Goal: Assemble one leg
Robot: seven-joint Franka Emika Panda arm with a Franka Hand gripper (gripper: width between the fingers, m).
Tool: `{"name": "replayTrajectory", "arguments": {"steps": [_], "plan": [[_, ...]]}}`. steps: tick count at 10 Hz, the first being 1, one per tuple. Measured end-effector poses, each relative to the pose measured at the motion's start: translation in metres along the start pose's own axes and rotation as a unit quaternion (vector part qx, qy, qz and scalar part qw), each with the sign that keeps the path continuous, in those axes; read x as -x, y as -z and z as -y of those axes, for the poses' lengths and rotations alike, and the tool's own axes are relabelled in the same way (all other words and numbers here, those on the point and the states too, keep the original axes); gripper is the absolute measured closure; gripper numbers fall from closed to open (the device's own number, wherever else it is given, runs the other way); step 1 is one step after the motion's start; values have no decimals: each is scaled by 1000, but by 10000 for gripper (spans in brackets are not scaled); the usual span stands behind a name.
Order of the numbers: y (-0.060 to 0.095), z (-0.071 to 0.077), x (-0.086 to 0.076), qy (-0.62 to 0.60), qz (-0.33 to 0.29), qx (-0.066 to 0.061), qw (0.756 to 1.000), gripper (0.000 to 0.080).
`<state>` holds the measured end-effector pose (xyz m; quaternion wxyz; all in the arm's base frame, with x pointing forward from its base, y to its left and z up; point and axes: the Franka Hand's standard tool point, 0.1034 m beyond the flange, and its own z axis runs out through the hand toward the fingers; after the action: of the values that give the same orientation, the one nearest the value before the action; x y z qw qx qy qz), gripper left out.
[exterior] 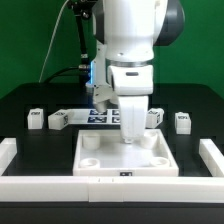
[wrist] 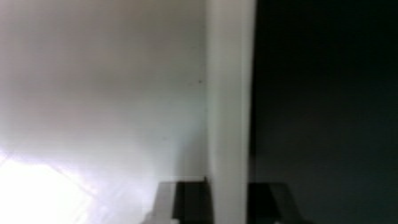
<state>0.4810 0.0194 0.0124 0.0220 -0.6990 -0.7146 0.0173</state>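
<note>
My gripper [exterior: 132,138] reaches straight down onto the back wall of the large white tray-like part [exterior: 92,170], which lies flat with round sockets in its corners. In the wrist view the two dark fingers [wrist: 187,200] stand against either side of a thin white wall [wrist: 228,90] of that part, so the gripper [wrist: 228,186] looks shut on it. Two legs, small white tagged blocks, lie at the exterior view's left [exterior: 35,119] [exterior: 60,119]. Two more lie at the right [exterior: 153,117] [exterior: 182,121]. None is held.
The marker board [exterior: 92,116] lies behind the tray-like part, partly hidden by the arm. White border rails stand at the left [exterior: 8,150], the right [exterior: 212,156] and along the front [exterior: 60,186] of the black table.
</note>
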Motion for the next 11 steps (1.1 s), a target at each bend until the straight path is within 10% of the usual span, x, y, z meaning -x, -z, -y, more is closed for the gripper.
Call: {"name": "replayTrajectory", "arguments": {"steps": [5, 11], "plan": [[3, -23, -54, -7, -8, -9, 1000, 736], [2, -24, -68, -21, -8, -24, 999, 736]]}}
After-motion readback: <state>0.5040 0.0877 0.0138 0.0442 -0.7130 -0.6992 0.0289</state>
